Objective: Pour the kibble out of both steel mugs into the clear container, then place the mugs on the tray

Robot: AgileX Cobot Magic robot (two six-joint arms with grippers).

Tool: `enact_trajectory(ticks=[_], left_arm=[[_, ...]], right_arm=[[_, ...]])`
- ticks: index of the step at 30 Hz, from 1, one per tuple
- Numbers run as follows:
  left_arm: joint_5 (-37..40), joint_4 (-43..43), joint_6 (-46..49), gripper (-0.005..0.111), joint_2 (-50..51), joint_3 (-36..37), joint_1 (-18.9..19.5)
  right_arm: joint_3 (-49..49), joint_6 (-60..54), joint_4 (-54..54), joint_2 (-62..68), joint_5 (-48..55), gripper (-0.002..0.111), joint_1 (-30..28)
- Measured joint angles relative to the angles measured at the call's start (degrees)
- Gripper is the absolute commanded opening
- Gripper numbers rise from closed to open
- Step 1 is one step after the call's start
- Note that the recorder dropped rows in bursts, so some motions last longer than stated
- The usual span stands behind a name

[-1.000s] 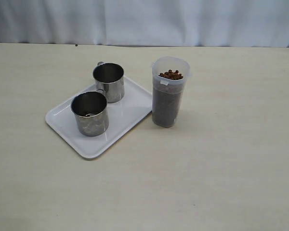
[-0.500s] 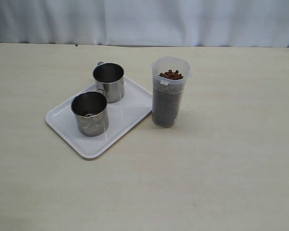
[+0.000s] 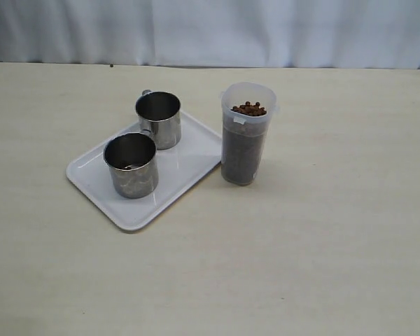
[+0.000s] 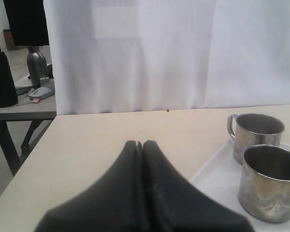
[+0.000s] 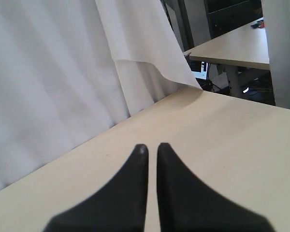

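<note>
Steel mugs (image 3: pixel 131 164) on tray (image 3: pixel 193 152), container (image 3: pixel 243 147) nr edge

**No visible change on the worktop**

Over the last second nothing has shifted. The front steel mug (image 3: pixel 131 165), the rear steel mug (image 3: pixel 158 120) at its 1 o'clock, the tray (image 3: pixel 191 159), the clear container (image 3: pixel 243 150) and the kibble (image 3: pixel 248 108) look as before.

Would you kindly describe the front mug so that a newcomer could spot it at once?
A white tray lies on the table, left of the tall clear container. Two steel mugs stand on it. The front mug is nearer the camera, its handle partly hidden, while the rear mug shows its handle.
</note>
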Motion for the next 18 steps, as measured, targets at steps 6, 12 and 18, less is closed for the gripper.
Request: enact_trajectory(ticks=[6,12,18], left_arm=[[0.0,0.0,0.0,0.000,0.0,0.0,0.0],[0.0,0.0,0.0,0.000,0.0,0.0,0.0],[0.0,0.0,0.0,0.000,0.0,0.0,0.0]], right_arm=[[0.0,0.0,5.3,0.0,0.1,0.005,0.7],[0.4,-5.2,25.8,0.0,-0.3,0.005,1.3],[5.5,-45.5,49.3,0.0,-12.3,0.005,1.3]])
